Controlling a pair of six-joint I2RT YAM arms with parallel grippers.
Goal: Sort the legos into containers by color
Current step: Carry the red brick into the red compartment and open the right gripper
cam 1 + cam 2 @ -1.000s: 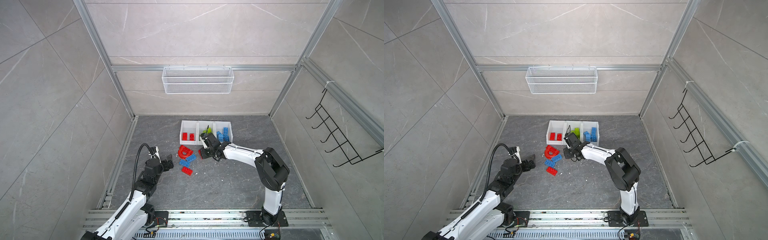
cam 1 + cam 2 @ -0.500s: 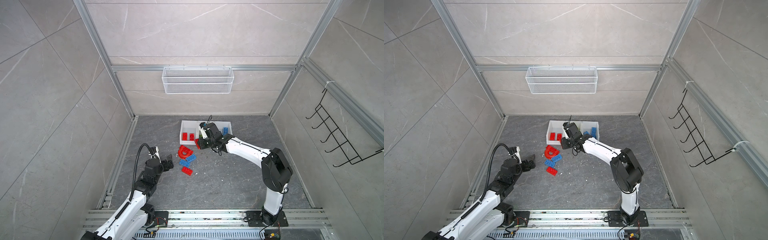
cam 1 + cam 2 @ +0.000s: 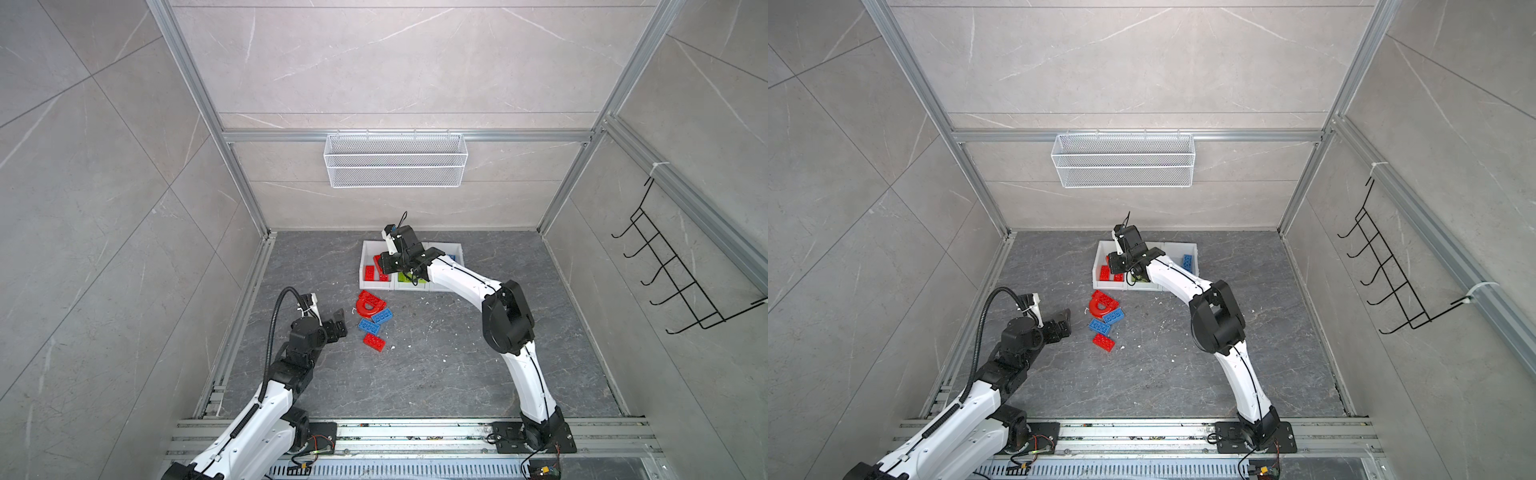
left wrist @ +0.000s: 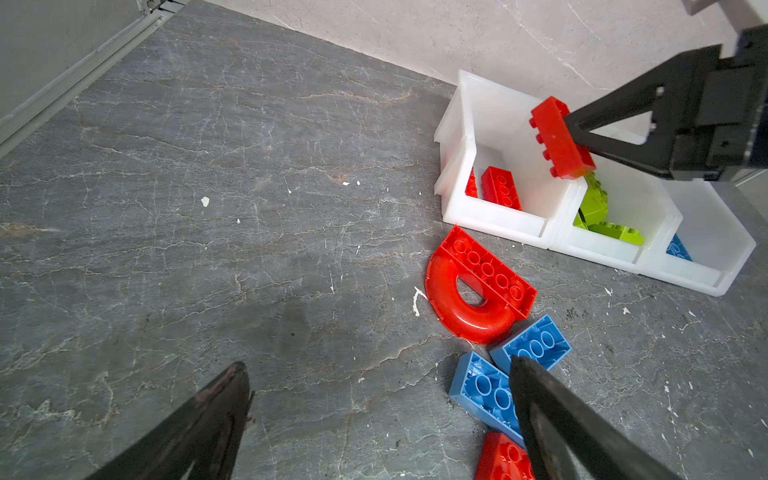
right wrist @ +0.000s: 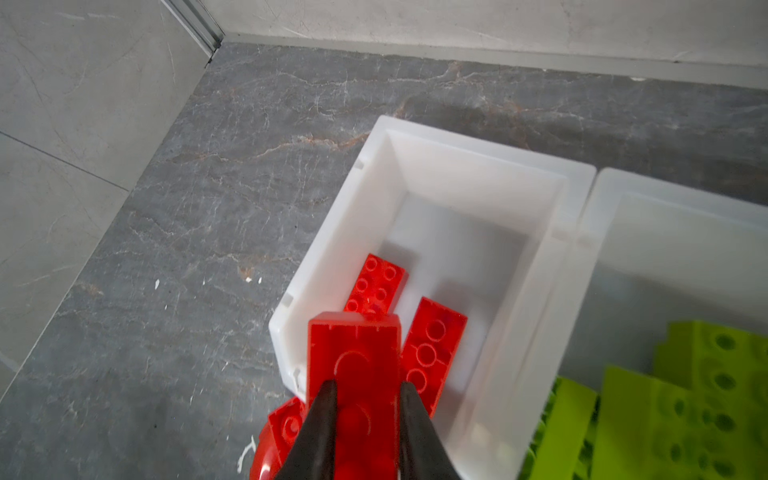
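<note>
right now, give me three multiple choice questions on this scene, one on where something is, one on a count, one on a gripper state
1. Where is the red brick that the right gripper holds?
A. above the bin with red bricks
B. inside the green-brick bin
C. in the wire basket

2. How many blue bricks lie loose on the floor?
A. one
B. two
C. four

3. How is the left gripper?
A. shut on a blue brick
B. open and empty
C. shut on a green brick

Answers: 1 A, the right wrist view shows it over that bin's corner; 2 B, two lie beside the red arch; 3 B, its jaws stand wide apart with nothing between them.
</note>
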